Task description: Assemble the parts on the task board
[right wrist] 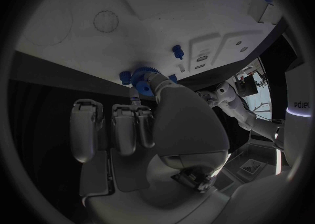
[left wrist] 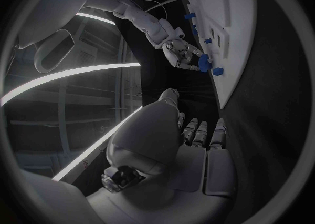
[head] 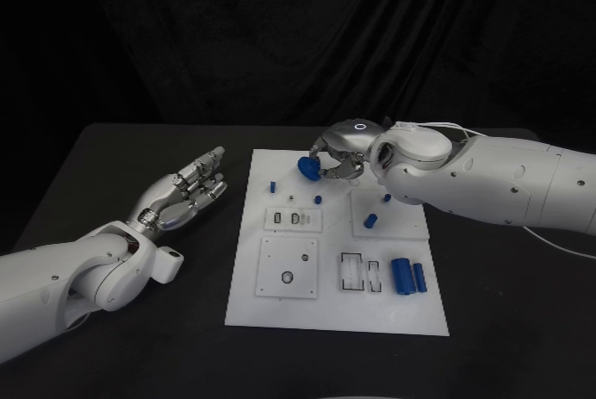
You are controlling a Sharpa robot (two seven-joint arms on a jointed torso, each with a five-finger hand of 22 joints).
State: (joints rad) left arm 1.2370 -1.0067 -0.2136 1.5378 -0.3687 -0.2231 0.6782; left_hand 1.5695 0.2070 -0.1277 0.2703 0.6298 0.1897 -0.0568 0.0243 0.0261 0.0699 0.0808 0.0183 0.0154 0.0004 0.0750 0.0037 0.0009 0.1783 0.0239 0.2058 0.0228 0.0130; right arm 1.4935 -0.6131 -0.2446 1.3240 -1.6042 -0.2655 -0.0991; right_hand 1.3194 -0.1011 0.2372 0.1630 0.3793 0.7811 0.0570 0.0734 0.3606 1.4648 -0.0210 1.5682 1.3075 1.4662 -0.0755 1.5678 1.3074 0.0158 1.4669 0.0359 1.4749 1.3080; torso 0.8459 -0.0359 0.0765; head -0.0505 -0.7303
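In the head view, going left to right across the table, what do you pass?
Left hand, open above the table → white task board, left part → blue gear held by the right hand → large blue cylinder → slimmer blue cylinder near the board's right edge.

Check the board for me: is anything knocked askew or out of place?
Nothing stands out. The task board lies flat, the right hand holds a blue gear over its far edge, and the left hand rests open beside it.
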